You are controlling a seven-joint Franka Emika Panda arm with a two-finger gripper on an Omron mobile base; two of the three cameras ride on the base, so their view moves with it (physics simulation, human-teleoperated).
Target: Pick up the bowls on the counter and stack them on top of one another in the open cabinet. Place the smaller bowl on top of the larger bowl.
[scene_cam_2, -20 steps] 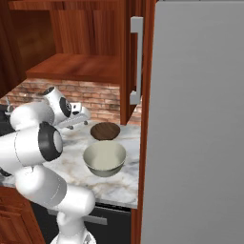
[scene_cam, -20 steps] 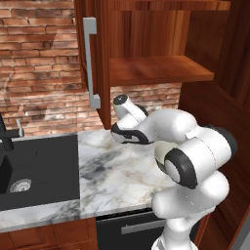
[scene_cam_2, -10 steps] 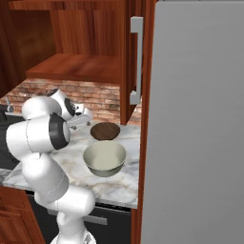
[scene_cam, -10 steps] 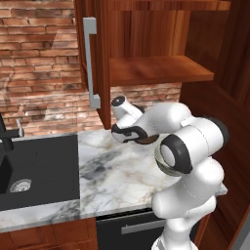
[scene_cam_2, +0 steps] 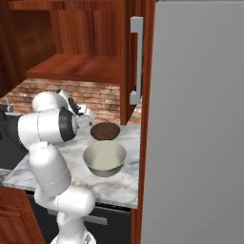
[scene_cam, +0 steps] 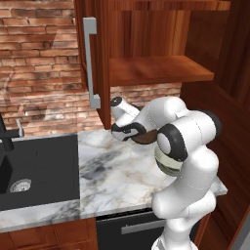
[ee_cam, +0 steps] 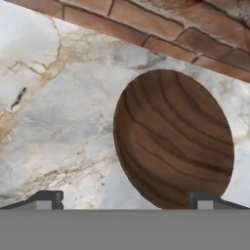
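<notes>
The gripper (ee_cam: 124, 197) stood wide open with nothing between its jaws, one tip low at the left of the hand view and the other low at the right, over the near edge of the smaller bowl (ee_cam: 173, 139). That dark, wood-grained bowl sat on the counter (ee_cam: 53, 112), right of centre in the hand view and close to the brick wall (ee_cam: 161, 29) running across the top.

In the right base view the smaller bowl (scene_cam_2: 105, 131) lay at mid-frame, with the larger bowl (scene_cam_2: 105, 158) just below it, pale and deep, the two near each other but not clearly touching. The gripper (scene_cam_2: 86, 116) hung just left of the brown bowl. A tall grey panel (scene_cam_2: 198, 124) took up the right side.

In the left base view the arm's elbow covered most of both bowls. The black sink (scene_cam: 36, 168) sat at lower left in the marble. The cabinet (scene_cam: 161, 71) hung open above, its shelf bare, its door with a grey bar handle (scene_cam: 90, 63) at upper centre.
</notes>
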